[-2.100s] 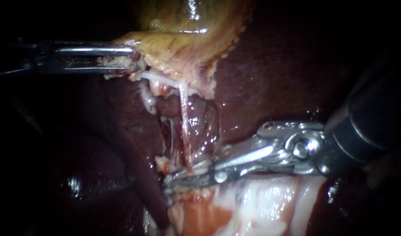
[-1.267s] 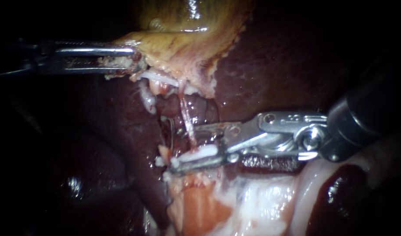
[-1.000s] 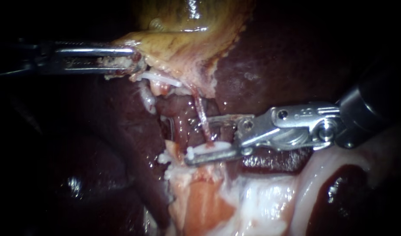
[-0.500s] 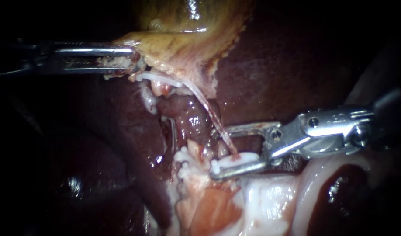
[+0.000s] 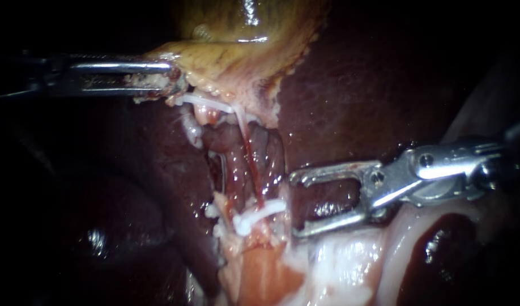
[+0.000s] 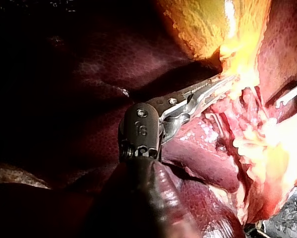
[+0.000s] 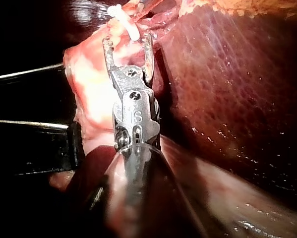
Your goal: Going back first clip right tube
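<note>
Your right instrument [image 5: 297, 205] has its jaws spread and empty just beside the clip [image 5: 259, 214], not touching it, likely so you can draw clear | clip sits across the right tube [image 5: 251, 164], pinching it closed | beyond the clip your left instrument [image 5: 172, 78] pinches the gallbladder [image 5: 237, 56], apparently to tension that tube

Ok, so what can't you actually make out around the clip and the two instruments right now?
1. Endoscope view: the underside of the clip is hidden behind the tube and pale tissue, so full closure cannot be judged.
2. Left wrist view: the tips of the left instrument vanish into glare on the gallbladder.
3. Endoscope view: the shaft of the right instrument is lost in darkness at the edge.
</note>
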Tool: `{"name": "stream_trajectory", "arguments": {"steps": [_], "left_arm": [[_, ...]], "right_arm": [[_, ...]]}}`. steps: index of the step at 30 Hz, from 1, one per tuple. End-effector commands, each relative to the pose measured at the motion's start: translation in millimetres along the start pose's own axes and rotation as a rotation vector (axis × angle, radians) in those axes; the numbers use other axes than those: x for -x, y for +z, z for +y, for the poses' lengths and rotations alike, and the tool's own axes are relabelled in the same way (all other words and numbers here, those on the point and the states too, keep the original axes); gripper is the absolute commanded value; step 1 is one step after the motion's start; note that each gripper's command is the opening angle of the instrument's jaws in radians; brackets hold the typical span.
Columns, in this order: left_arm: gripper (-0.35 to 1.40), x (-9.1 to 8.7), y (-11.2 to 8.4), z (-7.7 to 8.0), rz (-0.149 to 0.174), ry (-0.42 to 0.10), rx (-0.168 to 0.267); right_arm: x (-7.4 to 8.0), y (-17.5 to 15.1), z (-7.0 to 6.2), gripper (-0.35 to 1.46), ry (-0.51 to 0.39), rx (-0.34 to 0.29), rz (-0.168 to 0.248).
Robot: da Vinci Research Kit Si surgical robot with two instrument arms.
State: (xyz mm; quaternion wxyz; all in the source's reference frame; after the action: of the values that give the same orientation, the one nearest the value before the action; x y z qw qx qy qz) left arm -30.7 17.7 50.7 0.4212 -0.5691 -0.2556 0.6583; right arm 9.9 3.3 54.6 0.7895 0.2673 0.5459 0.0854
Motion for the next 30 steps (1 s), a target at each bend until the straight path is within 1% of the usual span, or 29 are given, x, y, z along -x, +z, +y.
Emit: {"name": "stream_trajectory", "arguments": {"steps": [1, 4, 7, 13, 18, 21, 22, 23, 26, 27, 30], "left_arm": [[-0.35, 0.0, 0.0, 0.0, 0.0, 0.0, 0.0], [-0.35, 0.0, 0.0, 0.0, 0.0, 0.0, 0.0], [-0.35, 0.0, 0.0, 0.0, 0.0, 0.0, 0.001], [-0.35, 0.0, 0.0, 0.0, 0.0, 0.0, 0.0], [-0.35, 0.0, 0.1, 0.0, 0.0, 0.0, 0.0], [-0.35, 0.2, 0.3, 0.0, 0.001, 0.001, -0.002], [-0.35, 0.2, 0.3, 0.0, 0.001, 0.002, -0.002], [-0.35, 0.4, 0.5, 0.0, 0.002, 0.003, -0.003], [-0.35, 0.8, 0.9, -0.1, 0.003, 0.005, -0.006], [-0.35, 0.8, 1.0, -0.1, 0.003, 0.005, -0.006], [-0.35, 0.9, 1.3, -0.2, 0.003, 0.006, -0.007]], "right_arm": [[0.0, 0.0, 0.1, 0.5, -0.005, 0.0, 0.0], [-0.2, -0.3, 0.8, 0.5, -0.025, -0.002, 0.001], [-0.5, -1.2, 1.4, 0.5, -0.038, 0.013, 0.004], [-1.0, -3.2, 1.3, 0.5, -0.05, 0.043, 0.007], [-1.1, -4.2, 1.1, 0.5, -0.055, 0.057, -0.001], [-1.3, -4.5, 1.0, 0.5, -0.062, 0.094, -0.026], [-1.3, -4.6, 0.9, 0.5, -0.068, 0.119, -0.035], [-1.4, -4.7, 0.7, 0.5, -0.067, 0.143, -0.05], [-1.7, -4.9, 0.2, 0.5, -0.07, 0.181, -0.079], [-1.7, -4.9, 0.0, 0.5, -0.071, 0.194, -0.083], [-1.9, -5.0, -0.4, 0.5, -0.065, 0.205, -0.091]]}}
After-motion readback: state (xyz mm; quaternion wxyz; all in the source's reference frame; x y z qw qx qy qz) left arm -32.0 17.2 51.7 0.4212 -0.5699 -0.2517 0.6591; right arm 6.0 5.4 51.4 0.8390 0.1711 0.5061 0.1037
